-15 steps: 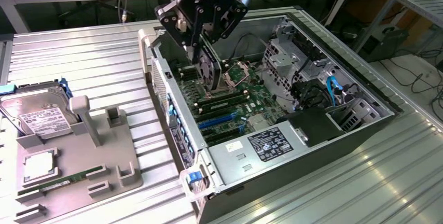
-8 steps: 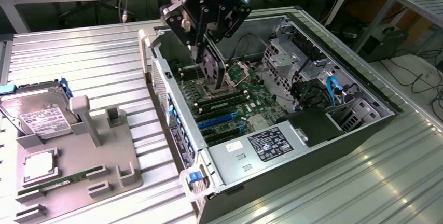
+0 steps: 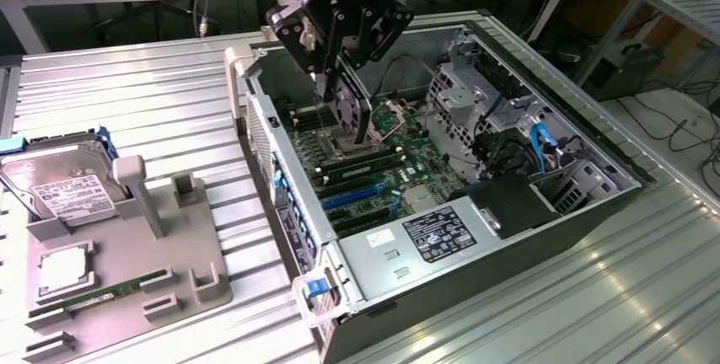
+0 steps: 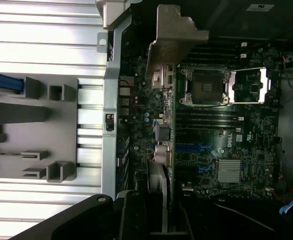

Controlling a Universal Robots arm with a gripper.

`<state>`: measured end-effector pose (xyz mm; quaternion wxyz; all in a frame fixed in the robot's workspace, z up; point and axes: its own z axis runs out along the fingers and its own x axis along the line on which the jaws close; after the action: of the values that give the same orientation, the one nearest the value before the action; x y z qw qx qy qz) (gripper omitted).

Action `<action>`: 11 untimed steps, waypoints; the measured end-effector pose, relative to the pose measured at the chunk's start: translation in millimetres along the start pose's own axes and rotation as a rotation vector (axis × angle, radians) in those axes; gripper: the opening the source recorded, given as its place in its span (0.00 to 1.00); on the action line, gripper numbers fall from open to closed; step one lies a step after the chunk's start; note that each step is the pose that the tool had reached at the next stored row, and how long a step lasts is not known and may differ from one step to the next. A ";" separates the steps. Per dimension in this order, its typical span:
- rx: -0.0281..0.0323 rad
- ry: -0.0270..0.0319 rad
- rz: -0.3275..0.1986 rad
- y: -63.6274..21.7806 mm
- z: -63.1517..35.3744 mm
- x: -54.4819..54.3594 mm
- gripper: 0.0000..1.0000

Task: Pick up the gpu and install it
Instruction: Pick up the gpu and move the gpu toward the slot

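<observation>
One card: the thin dark gpu (image 3: 357,121) with a silver end bracket is being held edge-down, so its connector faces the slots.
Black gripper (image 3: 341,77): is being clamped narrowly on the gpu's upper edge.
Position: is being suspended above the green motherboard (image 3: 389,174), inside the open metal tower case (image 3: 507,297).

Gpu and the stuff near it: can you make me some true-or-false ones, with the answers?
1. The pincer grips the gpu over the open computer case. True.
2. The gpu lies flat on the gray holder. False: it hangs on edge in the pincer, over the motherboard.
3. The hard drive stands in the gray holder, at the exterior view's left. True.
4. The computer case has its side panel on. False: the side is open and the motherboard shows.
5. The green memory stick sits in the gray holder. True.
</observation>
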<state>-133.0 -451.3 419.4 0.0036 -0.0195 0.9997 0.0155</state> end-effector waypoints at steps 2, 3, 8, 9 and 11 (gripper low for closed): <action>0.0000 0.0000 0.000 -0.1 0.1 -2.0 0.28; 0.0001 0.0000 0.000 -0.1 0.1 -3.5 0.28; 0.0001 0.0000 0.000 -0.4 0.4 -9.9 0.28; 0.0001 0.0000 0.000 -0.4 0.5 -11.3 0.28; 0.0002 0.0000 0.000 -0.5 0.6 -13.7 0.28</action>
<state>-119.3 -451.3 419.0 0.0036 -0.0195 0.9997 0.0154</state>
